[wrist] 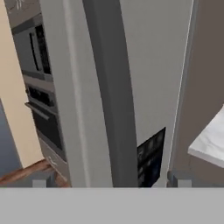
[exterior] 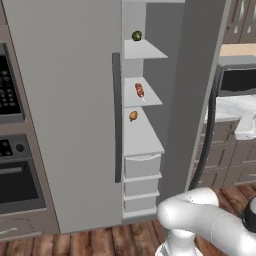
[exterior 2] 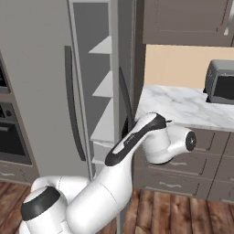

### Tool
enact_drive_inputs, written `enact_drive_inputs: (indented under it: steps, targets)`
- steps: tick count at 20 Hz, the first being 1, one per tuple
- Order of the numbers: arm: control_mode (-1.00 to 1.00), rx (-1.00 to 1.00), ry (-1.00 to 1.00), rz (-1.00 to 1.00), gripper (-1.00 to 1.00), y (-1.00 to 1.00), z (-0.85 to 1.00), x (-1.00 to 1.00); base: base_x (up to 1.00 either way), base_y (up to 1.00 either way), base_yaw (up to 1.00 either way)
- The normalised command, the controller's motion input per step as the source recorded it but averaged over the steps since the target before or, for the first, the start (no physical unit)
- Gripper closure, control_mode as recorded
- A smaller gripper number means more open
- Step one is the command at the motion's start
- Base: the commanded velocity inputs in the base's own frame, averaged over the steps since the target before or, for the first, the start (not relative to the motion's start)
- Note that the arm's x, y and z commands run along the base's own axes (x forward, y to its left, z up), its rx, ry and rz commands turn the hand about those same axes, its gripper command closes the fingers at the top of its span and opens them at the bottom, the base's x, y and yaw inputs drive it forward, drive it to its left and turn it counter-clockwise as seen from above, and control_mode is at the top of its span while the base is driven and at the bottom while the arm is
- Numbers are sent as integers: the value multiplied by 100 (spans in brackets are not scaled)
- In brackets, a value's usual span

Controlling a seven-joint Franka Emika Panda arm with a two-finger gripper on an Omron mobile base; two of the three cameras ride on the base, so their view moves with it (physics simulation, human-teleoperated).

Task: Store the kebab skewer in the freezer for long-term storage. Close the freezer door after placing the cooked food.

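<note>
The kebab skewer lies on a middle white shelf inside the open freezer. The freezer door stands swung out to the right, its dark bar handle facing away from the shelves. In the hand view my gripper is open and holds nothing. It faces the outer side of the freezer door. The door's dark handle runs up between the two fingertips, and the dark dispenser panel sits low on the door. My arm reaches round the door's edge.
A small green item sits on the upper shelf and an orange one on the shelf below the skewer. A black oven stands left of the fridge. A marble counter with a toaster oven lies right of the door.
</note>
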Motion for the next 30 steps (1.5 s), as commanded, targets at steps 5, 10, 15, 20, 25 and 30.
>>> enact_drive_inputs:
  steps: [5,10,15,20,25,30]
  targets:
    - [-100,-1,-9,14,-100,-2,-16,41,0,0,0]
    - [-100,-2,0,11,-100,6,-3,17,0,0,0]
    - [-100,0,0,9,-100,61,-3,0,0,0,0]
    - [-100,0,0,3,-100,50,-4,0,0,0,0]
    - [-100,0,0,3,-100,42,-4,0,0,0,0]
    - [-100,0,0,3,-100,49,-2,0,0,0,0]
